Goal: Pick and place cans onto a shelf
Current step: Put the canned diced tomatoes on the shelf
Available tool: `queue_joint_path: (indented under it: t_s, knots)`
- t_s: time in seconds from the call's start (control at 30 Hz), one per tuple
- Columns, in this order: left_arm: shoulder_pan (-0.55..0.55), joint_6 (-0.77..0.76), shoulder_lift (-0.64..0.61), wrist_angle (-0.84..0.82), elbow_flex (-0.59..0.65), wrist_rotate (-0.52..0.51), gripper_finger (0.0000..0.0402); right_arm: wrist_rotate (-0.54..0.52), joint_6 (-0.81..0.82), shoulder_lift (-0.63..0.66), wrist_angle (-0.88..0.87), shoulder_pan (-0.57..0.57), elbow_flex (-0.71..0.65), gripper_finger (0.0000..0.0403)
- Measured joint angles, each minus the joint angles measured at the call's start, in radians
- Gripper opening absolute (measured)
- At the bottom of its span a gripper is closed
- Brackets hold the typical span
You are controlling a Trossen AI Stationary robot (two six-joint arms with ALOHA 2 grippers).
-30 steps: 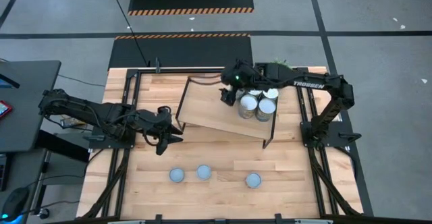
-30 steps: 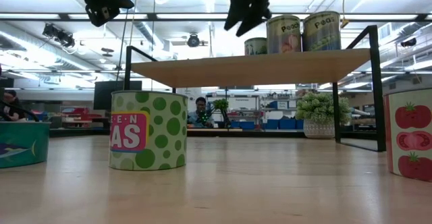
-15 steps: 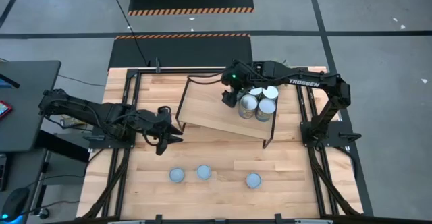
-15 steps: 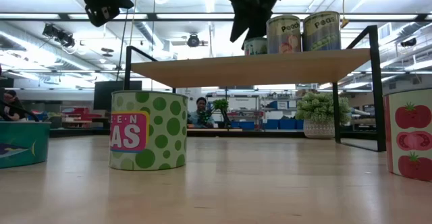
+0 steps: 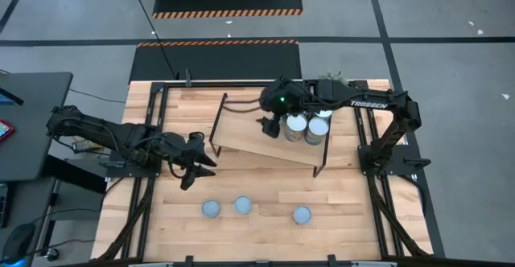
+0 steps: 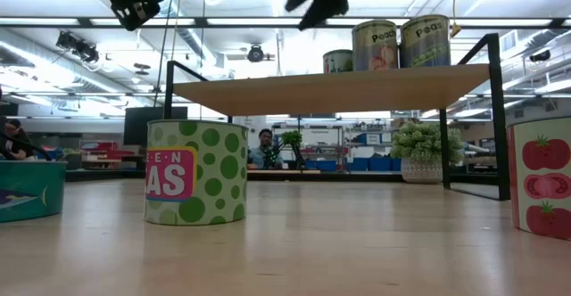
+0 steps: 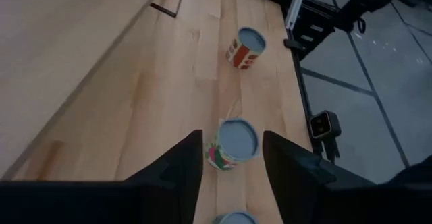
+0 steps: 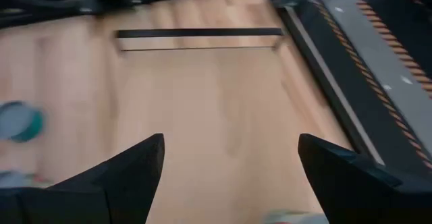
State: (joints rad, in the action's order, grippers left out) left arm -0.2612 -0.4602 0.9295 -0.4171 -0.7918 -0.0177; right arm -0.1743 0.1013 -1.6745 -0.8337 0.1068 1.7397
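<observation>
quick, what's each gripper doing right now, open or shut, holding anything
left gripper: open, empty, above the cans on the table.
right gripper: open, empty, over the shelf.

The high camera is looking straight down on the whole table (image 5: 265,186) from well above. The low camera is sitting at table-top level, facing level across the boards into the room, very near the pea can (image 6: 194,172). Each wrist camera is looking forward past its own fingers at the tabletop. All four are sharing the shelf (image 5: 269,138) and cans.
</observation>
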Motion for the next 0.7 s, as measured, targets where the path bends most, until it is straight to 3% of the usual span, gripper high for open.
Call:
queue_joint_path:
  t_s: [0.13, 0.3, 0.57, 0.7]
  knots:
    - [-0.026, 0.001, 0.000, -0.004, 0.000, 0.000, 0.0200, 0.045, -0.006, -0.011, 0.005, -0.082, -0.001, 0.0348]
    - [-0.092, 0.029, 0.000, -0.005, 0.000, 0.022, 0.0243, 0.026, -0.024, -0.009, 0.033, -0.193, -0.010, 0.0348]
    - [-0.272, -0.009, 0.053, -0.013, -0.008, -0.006, 0.0234, 0.061, 0.083, -0.045, 0.055, -0.329, -0.032, 0.0348]
    - [-0.361, -0.025, 0.127, -0.054, -0.077, -0.053, 0.0224, 0.066, 0.116, -0.074, 0.062, -0.386, -0.030, 0.0348]
